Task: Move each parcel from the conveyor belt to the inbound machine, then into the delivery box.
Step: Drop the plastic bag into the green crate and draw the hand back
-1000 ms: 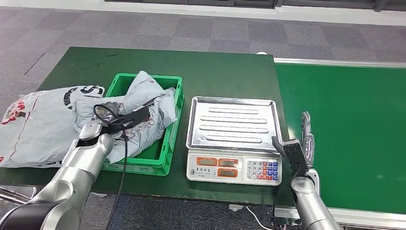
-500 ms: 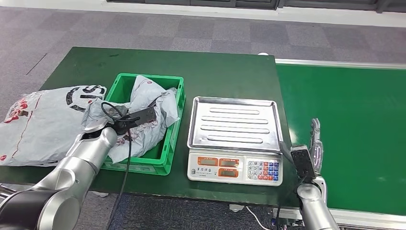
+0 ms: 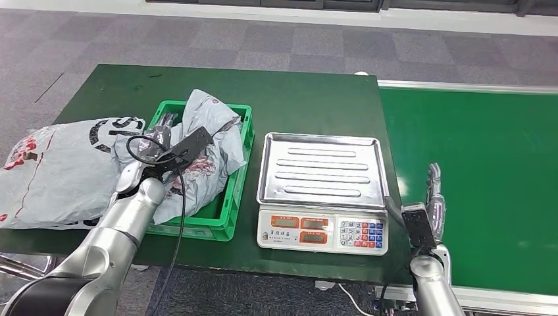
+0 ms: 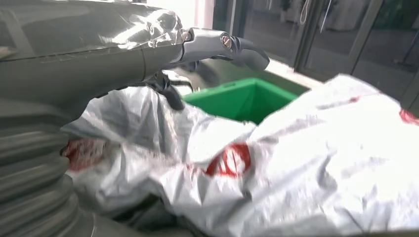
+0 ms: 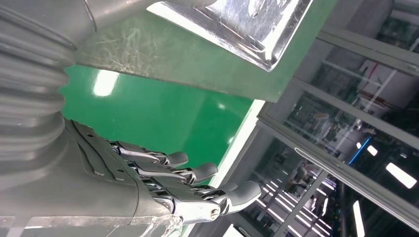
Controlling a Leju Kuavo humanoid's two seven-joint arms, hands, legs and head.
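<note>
Left hand (image 3: 160,139) sat over the grey parcel (image 3: 209,155) in the green crate (image 3: 228,205) — grip unclear; right hand (image 3: 433,199) hung open — empty.

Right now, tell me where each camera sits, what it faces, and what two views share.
Head view: high on the body, looking down at the steel-trayed weighing scale; both silver arms rise from below.
Left wrist view: behind the left robot hand, facing the crumpled grey plastic parcel.
Right wrist view: behind the right robot hand, above the green conveyor belt.
Head and left wrist views share the green plastic crate.
</note>
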